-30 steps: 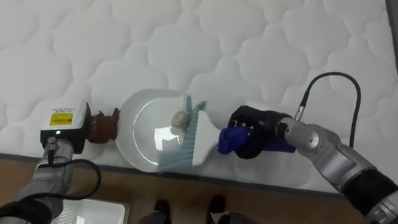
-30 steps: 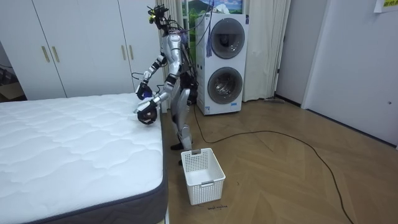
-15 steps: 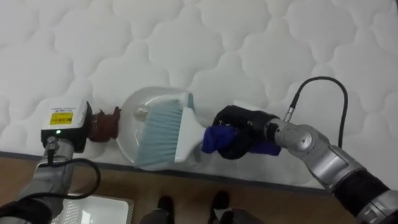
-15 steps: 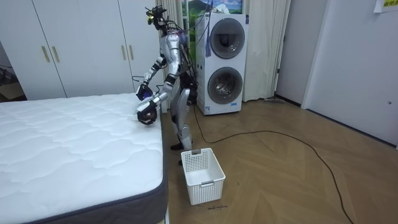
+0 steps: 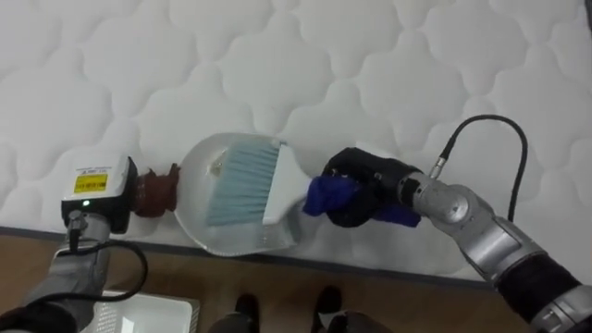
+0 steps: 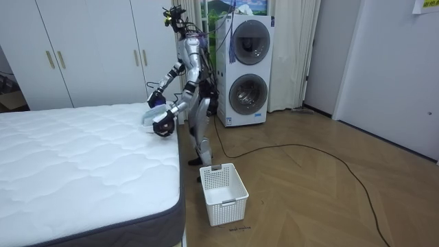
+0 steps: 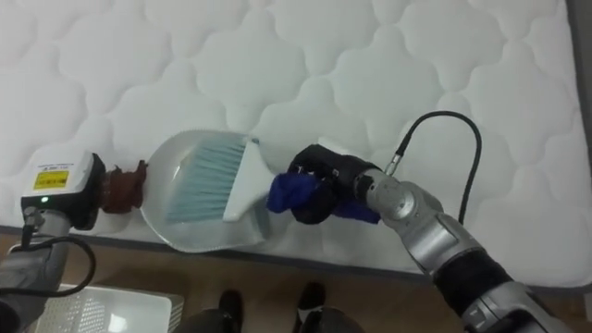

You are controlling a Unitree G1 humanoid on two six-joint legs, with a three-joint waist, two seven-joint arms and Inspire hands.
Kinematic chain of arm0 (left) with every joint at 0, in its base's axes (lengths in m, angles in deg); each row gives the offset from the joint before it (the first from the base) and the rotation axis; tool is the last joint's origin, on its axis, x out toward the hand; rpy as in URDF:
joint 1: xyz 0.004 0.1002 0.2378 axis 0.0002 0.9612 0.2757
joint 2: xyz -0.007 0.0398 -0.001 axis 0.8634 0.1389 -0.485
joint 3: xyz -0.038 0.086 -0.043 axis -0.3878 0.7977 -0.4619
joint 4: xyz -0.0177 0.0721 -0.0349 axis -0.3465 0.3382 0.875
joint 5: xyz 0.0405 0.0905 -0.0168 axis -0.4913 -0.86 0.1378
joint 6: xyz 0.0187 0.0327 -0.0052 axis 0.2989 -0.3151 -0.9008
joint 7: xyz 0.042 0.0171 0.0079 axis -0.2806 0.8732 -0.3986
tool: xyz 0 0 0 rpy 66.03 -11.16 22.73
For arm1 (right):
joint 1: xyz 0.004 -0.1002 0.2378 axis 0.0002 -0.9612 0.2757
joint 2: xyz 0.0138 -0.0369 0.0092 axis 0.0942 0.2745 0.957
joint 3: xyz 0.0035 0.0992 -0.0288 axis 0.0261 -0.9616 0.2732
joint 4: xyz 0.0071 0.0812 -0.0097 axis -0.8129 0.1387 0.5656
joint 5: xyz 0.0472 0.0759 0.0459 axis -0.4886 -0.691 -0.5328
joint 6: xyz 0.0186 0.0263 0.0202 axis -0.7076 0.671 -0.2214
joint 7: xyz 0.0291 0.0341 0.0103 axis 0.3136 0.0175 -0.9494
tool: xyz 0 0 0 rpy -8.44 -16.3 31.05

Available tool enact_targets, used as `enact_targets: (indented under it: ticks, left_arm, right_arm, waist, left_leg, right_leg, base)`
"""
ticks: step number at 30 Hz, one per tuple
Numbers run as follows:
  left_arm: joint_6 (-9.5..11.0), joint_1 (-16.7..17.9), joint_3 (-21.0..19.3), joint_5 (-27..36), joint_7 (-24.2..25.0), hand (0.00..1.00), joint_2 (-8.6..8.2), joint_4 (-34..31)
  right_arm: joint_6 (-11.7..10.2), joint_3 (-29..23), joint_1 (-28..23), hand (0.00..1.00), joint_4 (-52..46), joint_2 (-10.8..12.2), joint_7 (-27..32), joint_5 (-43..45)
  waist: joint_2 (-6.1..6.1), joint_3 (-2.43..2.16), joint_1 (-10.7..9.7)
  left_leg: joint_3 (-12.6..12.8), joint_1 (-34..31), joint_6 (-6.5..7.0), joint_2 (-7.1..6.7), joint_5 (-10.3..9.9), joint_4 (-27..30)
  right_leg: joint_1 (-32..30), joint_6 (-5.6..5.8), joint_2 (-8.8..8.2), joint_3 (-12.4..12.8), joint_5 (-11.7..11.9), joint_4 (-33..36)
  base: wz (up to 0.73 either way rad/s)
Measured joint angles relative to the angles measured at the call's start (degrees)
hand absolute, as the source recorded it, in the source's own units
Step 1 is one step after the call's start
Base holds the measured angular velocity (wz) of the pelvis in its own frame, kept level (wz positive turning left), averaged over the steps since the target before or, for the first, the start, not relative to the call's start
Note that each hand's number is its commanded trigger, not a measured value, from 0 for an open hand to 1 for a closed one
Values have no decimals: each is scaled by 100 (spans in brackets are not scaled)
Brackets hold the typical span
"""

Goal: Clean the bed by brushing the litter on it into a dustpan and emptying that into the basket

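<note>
A round translucent white dustpan (image 5: 197, 220) lies at the near edge of the white quilted mattress (image 5: 277, 65). My left hand (image 5: 102, 191) is at its brown handle (image 5: 154, 189), fingers curled on it. A brush with pale blue bristles (image 5: 242, 180) lies flat across the pan, bristles pointing toward the handle side. My right hand (image 5: 368, 183), just right of the pan, is shut on the brush's blue handle (image 5: 324, 196). In the room view I stand at the bed's corner, with the dustpan (image 6: 152, 116) held just above the mattress.
A white slatted basket (image 6: 224, 193) stands on the wood floor beside the bed; its rim (image 5: 139, 314) shows at the lower left. Two stacked washing machines (image 6: 248, 68) are behind me. The mattress edge (image 5: 370, 268) runs along the bottom.
My right hand swept the brush leftward over the dustpan. The small crumpled ball seen in the pan a second ago is now partly in view at the bristle tips. The left hand stayed put.
</note>
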Motion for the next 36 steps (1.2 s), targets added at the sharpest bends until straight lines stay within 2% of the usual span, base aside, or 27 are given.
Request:
enact_targets:
  ticks: [3,6,10,12,14,15,18,19,20,22,23,26,29,32,36]
  left_arm:
    - [49,34,-5,-5,-191,100,3,77]
    - [169,38,-212,-65,-347,100,-32,75]
    - [254,306,-615,-174,-585,100,-217,-42]
    - [265,460,-670,-229,-642,100,-270,-99]
    - [275,624,-706,-245,-688,100,-289,-224]
    - [277,629,-724,-249,-694,100,-289,-251]
    - [270,884,-1095,-417,-829,100,-323,-498]
    - [257,1094,-1221,-410,-889,100,-371,-594]
    - [259,1349,-1345,-411,-938,100,-409,-721]
    - [261,1663,-1476,-410,-959,100,-409,-875]
    - [250,1813,-1600,-404,-959,100,-416,-972]
    - [211,2190,-1902,-383,-953,100,-490,-1321]
    - [222,2467,-2053,-395,-937,100,-623,-1705]
    - [292,2766,-2147,-391,-929,100,-668,-1910]
    - [324,2974,-2254,-301,-816,100,-803,-2179]
  right_arm:
    - [-142,-208,-17,100,128,110,226,-270]
    - [-246,-618,-84,100,127,167,442,-368]
    - [-350,-1262,-382,100,116,219,839,-365]
    - [-379,-1553,-532,100,100,218,956,-367]
    - [-401,-1888,-717,100,64,221,1284,-370]
    - [-401,-1975,-757,100,54,222,1354,-370]
    - [-403,-2280,-995,100,-141,219,1660,-373]
    - [-406,-2388,-1134,64,-238,221,1777,-379]
    - [-406,-2498,-1277,0,-361,219,1890,-395]
    - [-406,-2625,-1459,0,-534,219,2054,-602]
    - [-407,-2684,-1583,0,-626,214,2172,-712]
    - [-405,-2784,-1784,0,-731,213,2279,-1014]
    - [-405,-2944,-1906,0,-810,213,2429,-1284]
    - [-405,-2990,-2077,0,-1063,221,2529,-1361]
    - [-417,-3115,-2200,0,-1208,244,2732,-1358]
  waist:
    - [-1,-1,-114]
    - [-3,-2,-170]
    - [-7,-14,-258]
    - [13,-45,-265]
    - [37,-113,-274]
    - [41,-115,-274]
    - [110,-187,-262]
    - [176,-239,-260]
    - [248,-295,-254]
    - [333,-354,-254]
    - [346,-362,-253]
    - [350,-372,-245]
    - [353,-375,-240]
    - [358,-389,-223]
    - [362,-389,-212]
  left_leg:
    - [-8,110,7,-5,4,-30]
    - [-8,170,8,-8,4,-51]
    - [-15,509,13,-3,8,-246]
    - [-5,665,13,10,8,-330]
    - [-4,813,13,8,8,-419]
    - [-4,846,13,10,8,-422]
    - [-4,1137,13,12,8,-565]
    - [-3,1354,14,1,9,-689]
    - [-1,1578,14,2,9,-840]
    - [31,1870,11,-5,17,-1021]
    - [56,2080,5,-12,54,-1165]
    - [63,2481,-8,-42,104,-1510]
    - [47,2706,-10,-71,118,-1606]
    - [46,2883,-11,-68,119,-1695]
    - [-72,2986,-12,-89,118,-1715]
  right_leg:
    - [111,5,1,0,0,-13]
    - [177,21,13,15,7,-43]
    - [530,73,90,57,42,-293]
    - [698,101,138,91,75,-423]
    - [845,119,157,96,103,-528]
    - [885,121,161,97,104,-544]
    - [1146,133,182,117,111,-640]
    - [1316,147,176,135,102,-688]
    - [1481,170,184,172,88,-740]
    - [1711,192,202,211,75,-839]
    - [1880,204,211,240,67,-907]
    - [2204,241,234,266,35,-1040]
    - [2447,252,290,280,37,-1179]
    - [2609,272,297,273,29,-1238]
    - [2833,309,322,244,14,-1363]
  base:
    - [0]
    - [0]
    - [-1]
    - [-5]
    - [0]
    - [0]
    - [-4]
    - [-9]
    - [-12]
    - [-11]
    - [-7]
    - [0]
    - [3]
    - [-3]
    - [19]
